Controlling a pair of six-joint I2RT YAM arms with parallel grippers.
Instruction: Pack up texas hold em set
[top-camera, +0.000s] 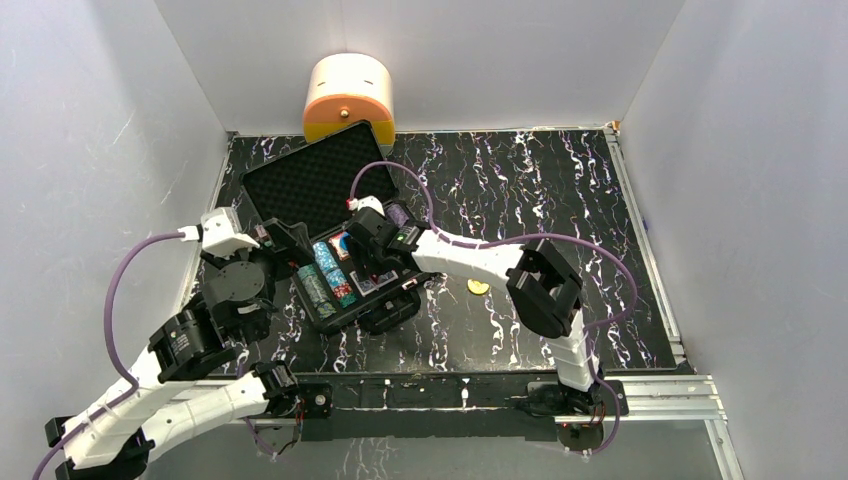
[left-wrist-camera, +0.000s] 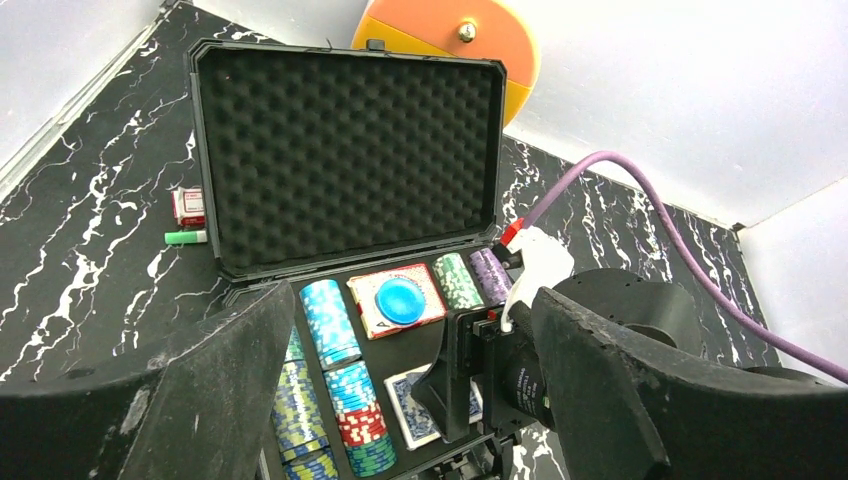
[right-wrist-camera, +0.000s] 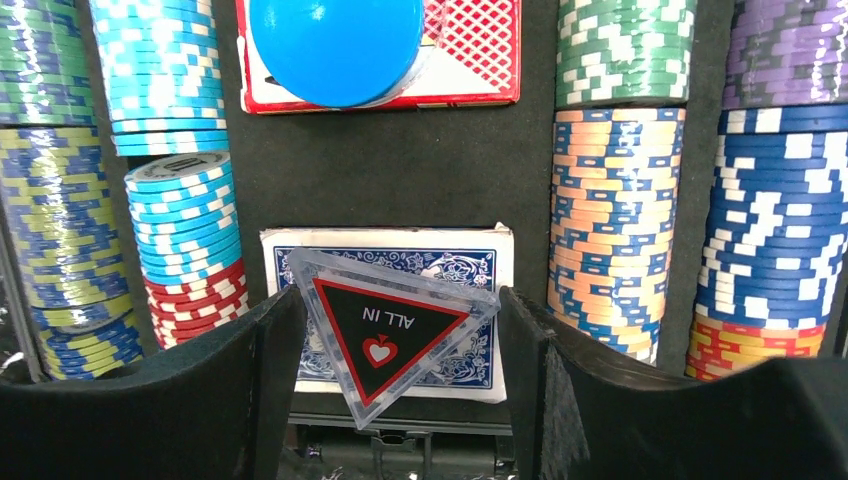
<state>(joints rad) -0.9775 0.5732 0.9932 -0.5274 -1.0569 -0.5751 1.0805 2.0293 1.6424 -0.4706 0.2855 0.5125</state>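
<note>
Texas hold em set (top-camera: 325, 280) at the left middle of the black marbled table (top-camera: 540, 200), mostly packed into its black hard briefcase (left-wrist-camera: 340, 55), foam-lined lid (left-wrist-camera: 350, 150) standing open toward the far wall. Already in place: rows of multicoloured poker chips (right-wrist-camera: 610, 260) filling the side channels, red card deck (right-wrist-camera: 480, 50) in the far centre pocket with a round blue disc (right-wrist-camera: 335, 45) lying on top, blue card deck (right-wrist-camera: 470, 262) in the near centre pocket.

Right claw (right-wrist-camera: 398, 320) down inside the case, clamped on a clear triangular "ALL IN" marker (right-wrist-camera: 380, 345) held just over the blue deck, apparently the piece going in now. Left claw (left-wrist-camera: 417, 290) hanging at the near left side of the case, spread wide, gripping nothing.

Outside the case, as far as visible: small yellow disc (top-camera: 479, 287) on the table to the right of it, below the right forearm; small red box (left-wrist-camera: 187, 206) and green stick (left-wrist-camera: 186, 237) on the table beside the lid's left edge, too small to identify or to count as part of the set. Cream-and-orange rounded container (top-camera: 349, 95) behind the lid against the far wall, no part of the job.

Judged well past halfway: marker to set down, yellow disc to fetch, lid to swing shut and latch.
</note>
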